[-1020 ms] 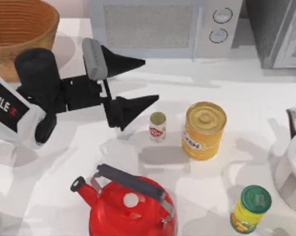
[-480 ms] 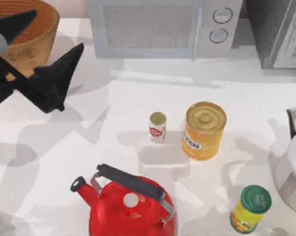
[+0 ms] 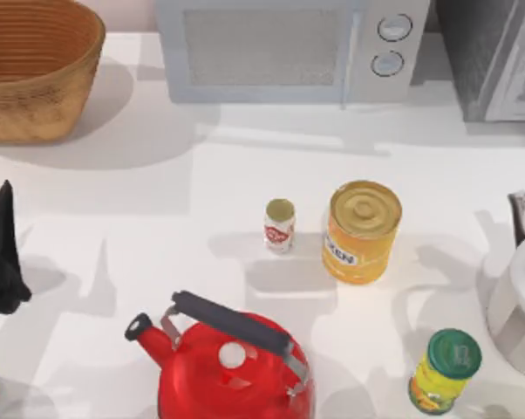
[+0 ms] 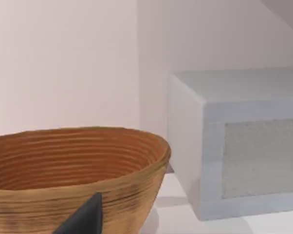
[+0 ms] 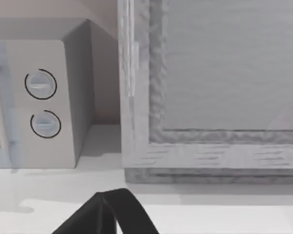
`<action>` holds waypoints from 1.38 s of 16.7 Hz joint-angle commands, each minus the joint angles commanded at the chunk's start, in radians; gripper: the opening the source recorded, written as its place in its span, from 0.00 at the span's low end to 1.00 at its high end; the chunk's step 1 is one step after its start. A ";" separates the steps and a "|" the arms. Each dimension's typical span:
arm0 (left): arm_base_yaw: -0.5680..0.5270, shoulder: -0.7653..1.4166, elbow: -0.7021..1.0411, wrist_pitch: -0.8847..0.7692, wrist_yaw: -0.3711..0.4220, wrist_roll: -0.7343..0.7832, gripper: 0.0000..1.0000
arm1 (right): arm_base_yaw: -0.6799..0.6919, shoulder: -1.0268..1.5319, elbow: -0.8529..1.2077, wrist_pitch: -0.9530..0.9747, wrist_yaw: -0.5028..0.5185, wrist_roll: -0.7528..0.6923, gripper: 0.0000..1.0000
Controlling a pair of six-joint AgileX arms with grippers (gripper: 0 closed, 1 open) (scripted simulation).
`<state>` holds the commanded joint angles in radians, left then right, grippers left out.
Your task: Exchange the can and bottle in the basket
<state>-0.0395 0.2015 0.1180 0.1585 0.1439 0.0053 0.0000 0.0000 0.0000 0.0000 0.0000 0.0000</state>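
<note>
One bottle upright mid-table, tiny, white w/ red label and tan top, free of any grip. Just beside it to the right, not touching: one big yellow can, upright, gold lid up. One basket at far-left back corner, well apart from both; inside shows bare ribbed weave in left wrist view. Other stuff, counted: one red kettle w/ dark handle at front centre, near the bottle; one green-lidded yellow container front right; one silver pot cut off at right edge; one microwave along the back w/ two round knobs; one grey cabinet at back right, close up in right wrist view. Left gripper at left table edge — a single black finger tip visible, holding nothing that can be seen, opening cannot be told. Right gripper seen as a dark finger near the cabinet and microwave — opening also cannot be told.
</note>
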 joint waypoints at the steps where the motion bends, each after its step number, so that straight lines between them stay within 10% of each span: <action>1: 0.011 -0.060 -0.033 -0.044 -0.040 -0.001 1.00 | 0.000 0.000 0.000 0.000 0.000 0.000 1.00; 13: 0.051 -0.166 -0.118 -0.127 -0.136 -0.003 1.00 | 0.000 0.000 0.000 0.000 0.000 0.000 1.00; 23: 0.259 0.526 -0.109 0.488 0.064 0.048 1.00 | 0.000 0.000 0.000 0.000 0.000 0.000 1.00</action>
<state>0.2196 0.7272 0.0091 0.6463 0.2075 0.0531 0.0000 0.0000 0.0000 0.0000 0.0000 0.0000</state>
